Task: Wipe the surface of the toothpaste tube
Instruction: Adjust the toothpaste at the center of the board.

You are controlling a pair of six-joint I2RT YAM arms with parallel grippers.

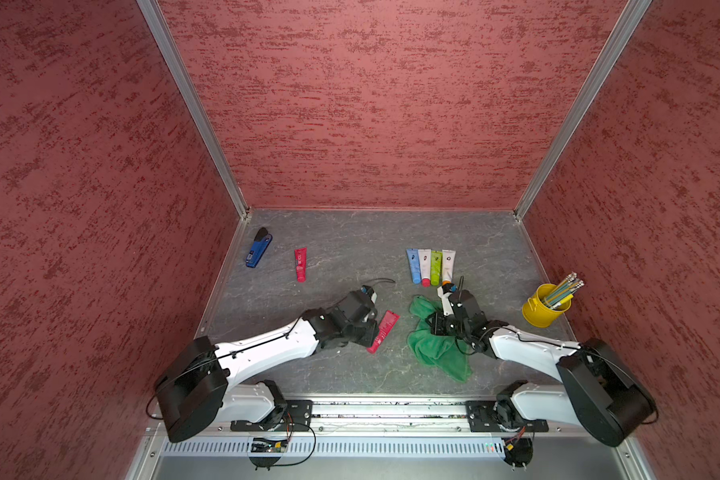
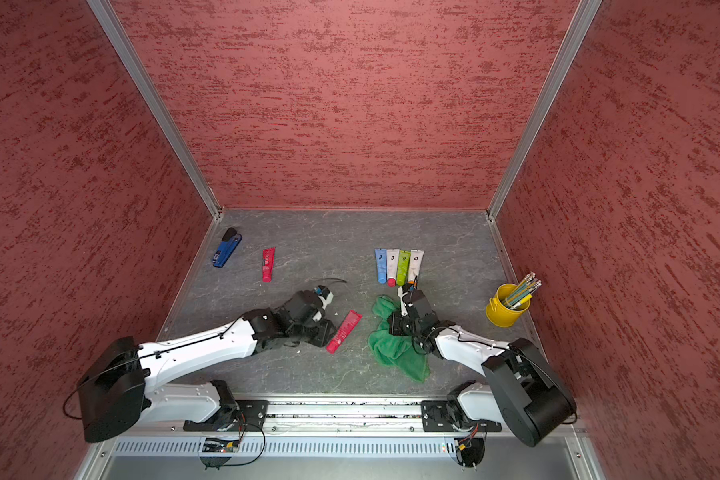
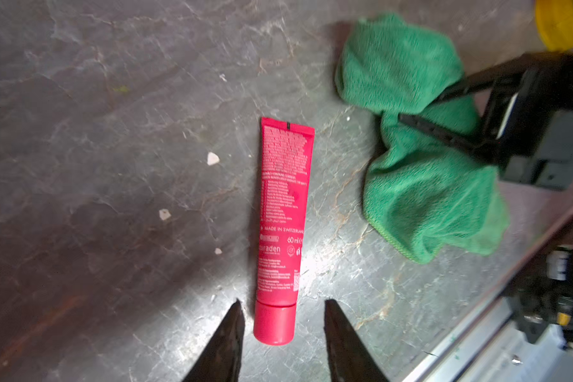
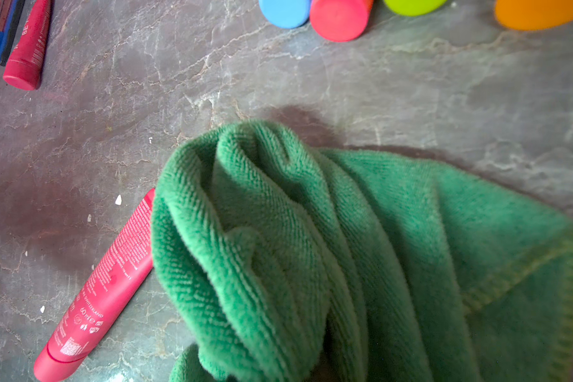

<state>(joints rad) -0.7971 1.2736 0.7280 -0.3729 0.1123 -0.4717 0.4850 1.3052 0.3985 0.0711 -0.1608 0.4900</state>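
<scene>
A: Between the left jaws, what lies on the grey marbled bench [image 3: 113, 165]?
B: The cap end of the flat red plastic toothpaste tube [image 3: 283, 211]; they stand apart either side, gripping nothing (small gaps show).
A: And the right jaws?
B: Pinched shut on the crumpled green microfibre cloth [image 3: 420, 198], near the tube's crimped end.

We saw that the left arm [image 1: 267, 349] and right arm [image 1: 528, 345] each wore smooth white shells between bulky black joint housings [image 1: 192, 386], dotted with small screws. Thin black cables [image 1: 262, 342] ran along the shells. The left gripper [image 3: 282, 301] ended in two black, pointed fingers [image 3: 227, 344]. Both bases were bolted to black plates [image 1: 296, 409] on a silver rail [image 1: 387, 411].
</scene>
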